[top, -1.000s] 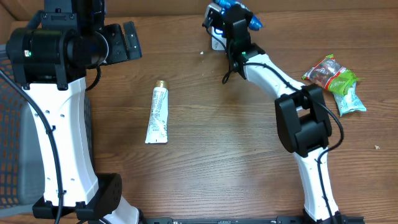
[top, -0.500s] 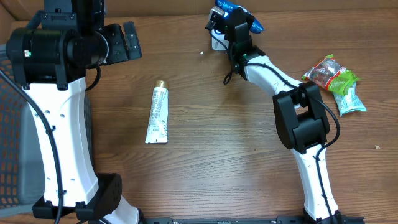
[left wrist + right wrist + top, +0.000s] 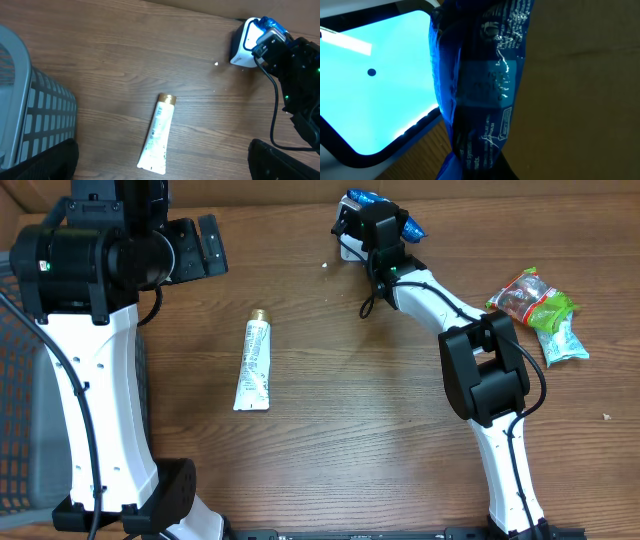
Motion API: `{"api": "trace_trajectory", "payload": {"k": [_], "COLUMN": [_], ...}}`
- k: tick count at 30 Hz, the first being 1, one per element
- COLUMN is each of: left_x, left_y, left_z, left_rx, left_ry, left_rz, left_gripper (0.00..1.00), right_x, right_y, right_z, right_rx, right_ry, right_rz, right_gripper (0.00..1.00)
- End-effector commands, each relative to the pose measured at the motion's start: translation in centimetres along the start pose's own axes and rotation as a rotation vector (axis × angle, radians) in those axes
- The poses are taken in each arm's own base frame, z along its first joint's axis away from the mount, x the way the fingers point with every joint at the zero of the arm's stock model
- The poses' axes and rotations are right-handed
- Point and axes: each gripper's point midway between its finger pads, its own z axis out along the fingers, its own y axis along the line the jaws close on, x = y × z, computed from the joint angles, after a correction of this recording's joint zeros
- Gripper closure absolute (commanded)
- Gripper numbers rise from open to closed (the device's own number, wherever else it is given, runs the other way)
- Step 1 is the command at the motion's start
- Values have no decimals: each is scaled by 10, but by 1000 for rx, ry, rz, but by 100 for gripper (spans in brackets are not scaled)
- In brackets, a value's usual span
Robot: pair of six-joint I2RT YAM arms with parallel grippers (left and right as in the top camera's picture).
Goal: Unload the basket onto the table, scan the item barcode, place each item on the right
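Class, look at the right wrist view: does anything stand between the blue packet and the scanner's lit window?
Nothing visible does. The right hand holds the blue packet at the edge of the scanner's lit window, with no object between them. The tube and snack packets lie well away.

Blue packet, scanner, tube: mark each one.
blue packet [image 3: 480, 85], right wrist view, middle of the wrapper.
scanner [image 3: 242, 50], left wrist view, white housing.
tube [image 3: 253, 370], overhead view, mid-body.

Left claw [image 3: 205, 248] spread wide aloft; right claw [image 3: 372, 218] clamped tight, arm [image 3: 432, 297] stretched forward.
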Motion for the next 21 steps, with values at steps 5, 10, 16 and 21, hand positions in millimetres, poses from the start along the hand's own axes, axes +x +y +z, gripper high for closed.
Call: {"api": "trace_trajectory", "payload": {"k": [5,10,16,21], "left_x": [-1,-1,-1,-1], "left_y": [1,1,1,1], "left_z": [0,0,0,0], "left_rx": [-8,-8,-8,-8], "left_ry": [-4,-4,-5,-4], "left_rz": [-13,-13,-13,-13], "left_gripper": [0,0,0,0], "right_x": [-3,-27,-44,-25], "right_y": [-21,-59,-80,-68], "right_z": [-8,-41,-119,-189], "right_rx": [49,65,-140,-428], "right_ry": [16,-37,-70,33], "right_rz": [25,85,232,647], "right_gripper": [96,96,96,96]}}
